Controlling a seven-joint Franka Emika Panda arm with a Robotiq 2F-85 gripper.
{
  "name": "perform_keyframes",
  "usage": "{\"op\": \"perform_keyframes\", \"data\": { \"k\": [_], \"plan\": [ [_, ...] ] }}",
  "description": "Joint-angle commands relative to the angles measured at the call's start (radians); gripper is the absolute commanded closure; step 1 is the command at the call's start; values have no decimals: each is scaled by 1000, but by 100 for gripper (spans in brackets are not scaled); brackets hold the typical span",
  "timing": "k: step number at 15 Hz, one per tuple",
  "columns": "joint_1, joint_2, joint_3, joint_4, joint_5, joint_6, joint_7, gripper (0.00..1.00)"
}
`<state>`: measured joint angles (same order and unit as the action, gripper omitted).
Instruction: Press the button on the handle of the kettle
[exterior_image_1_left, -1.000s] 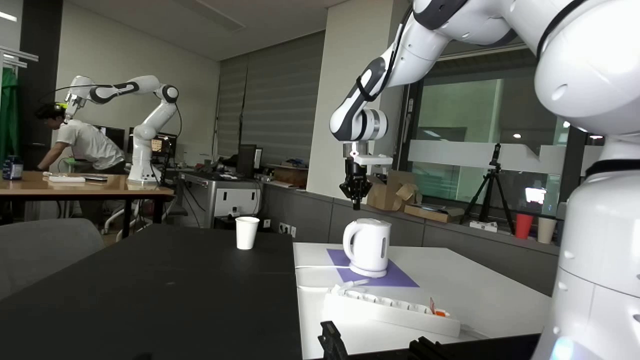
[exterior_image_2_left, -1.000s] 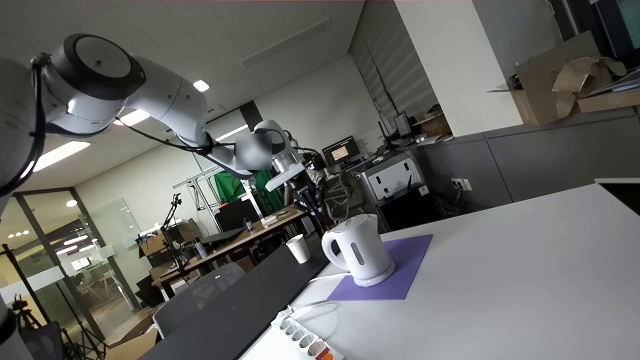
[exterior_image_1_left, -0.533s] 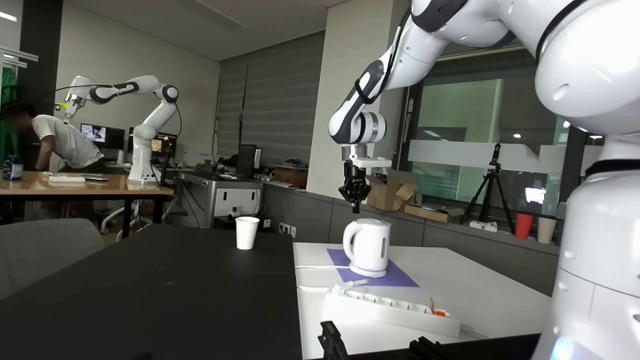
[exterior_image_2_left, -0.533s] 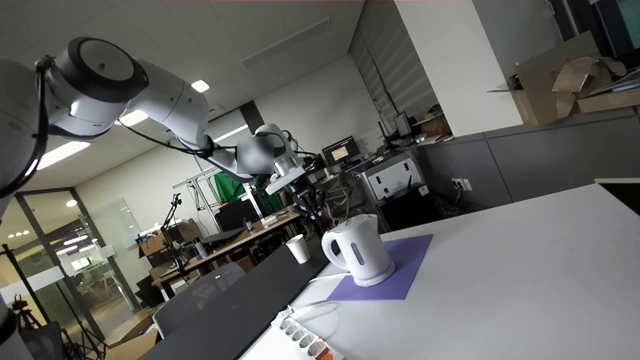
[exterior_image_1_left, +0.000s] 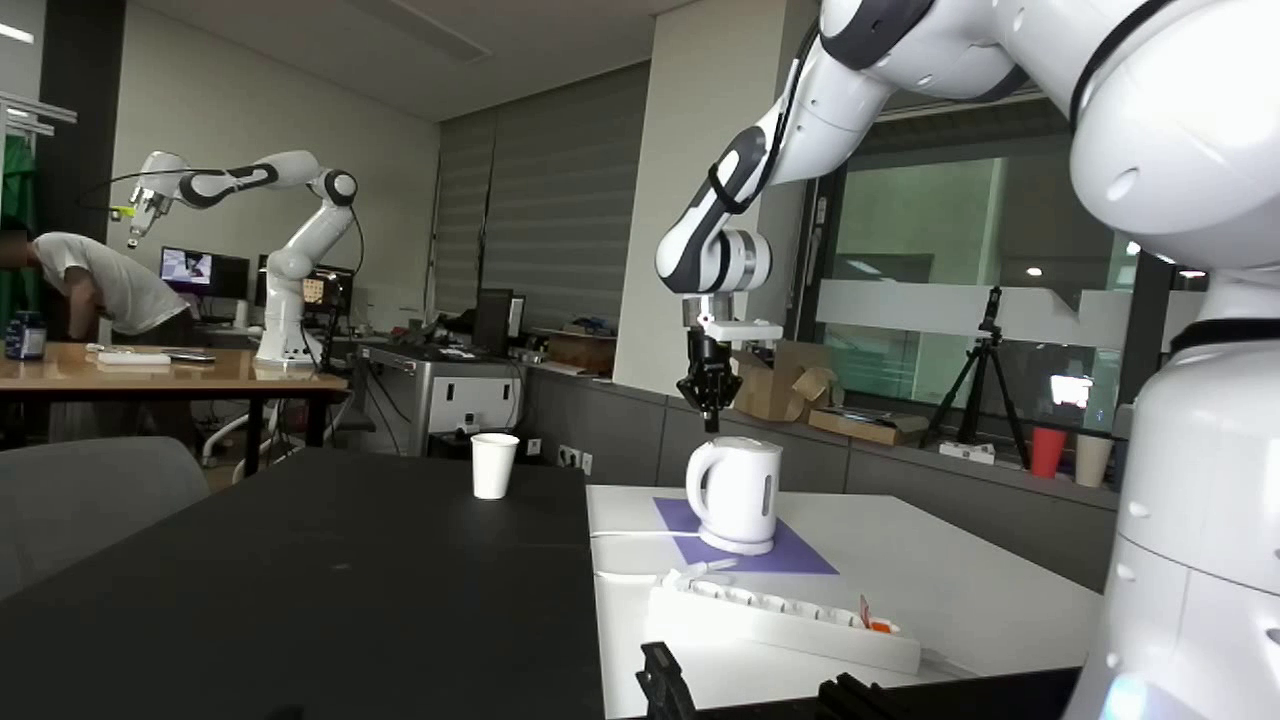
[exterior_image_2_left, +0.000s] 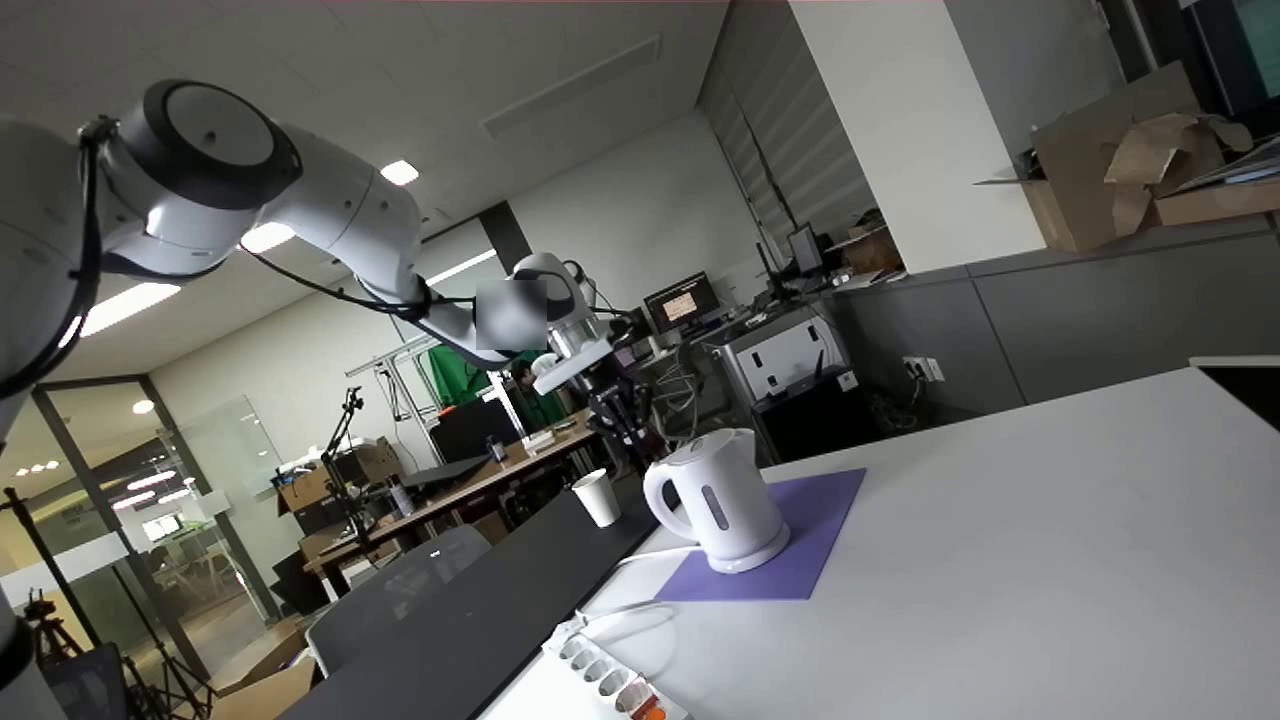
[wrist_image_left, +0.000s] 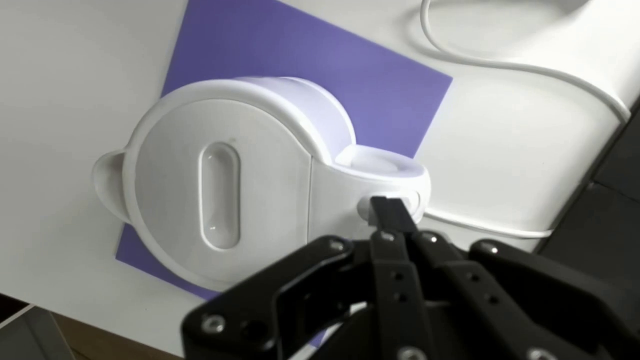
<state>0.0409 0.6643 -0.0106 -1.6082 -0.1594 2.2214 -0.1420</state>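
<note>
The white kettle stands upright on a purple mat in both exterior views (exterior_image_1_left: 752, 495) (exterior_image_2_left: 728, 500). In the wrist view the kettle's lid (wrist_image_left: 270, 190) and the top of its handle show from above. The handle's oval button (wrist_image_left: 412, 199) is partly covered by my fingertips. My gripper (wrist_image_left: 387, 201) is shut with nothing between its fingers, and it points down over the handle's top. In an exterior view the gripper (exterior_image_1_left: 711, 424) is a little above the handle, seemingly apart from it. It also shows behind the kettle's handle side (exterior_image_2_left: 638, 455).
The purple mat (exterior_image_1_left: 800, 558) lies on a white table (exterior_image_1_left: 960, 590). A white power strip (exterior_image_1_left: 785, 625) with cables lies near the kettle. A white paper cup (exterior_image_1_left: 493, 466) stands on the black table (exterior_image_1_left: 330, 590) alongside. The kettle's white cord (wrist_image_left: 490, 225) runs off from the handle side.
My gripper has moved down a little towards the top of the kettle's handle and stays shut. The kettle has not moved. A person in the background has shifted sideways.
</note>
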Motion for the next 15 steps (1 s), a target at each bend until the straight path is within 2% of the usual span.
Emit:
{"op": "perform_keyframes", "data": {
  "k": [1,15],
  "plan": [
    [0,19,-6,26,-13,-4,17,100],
    [-15,64,-10,47,-5,46,9,100]
  ]
}}
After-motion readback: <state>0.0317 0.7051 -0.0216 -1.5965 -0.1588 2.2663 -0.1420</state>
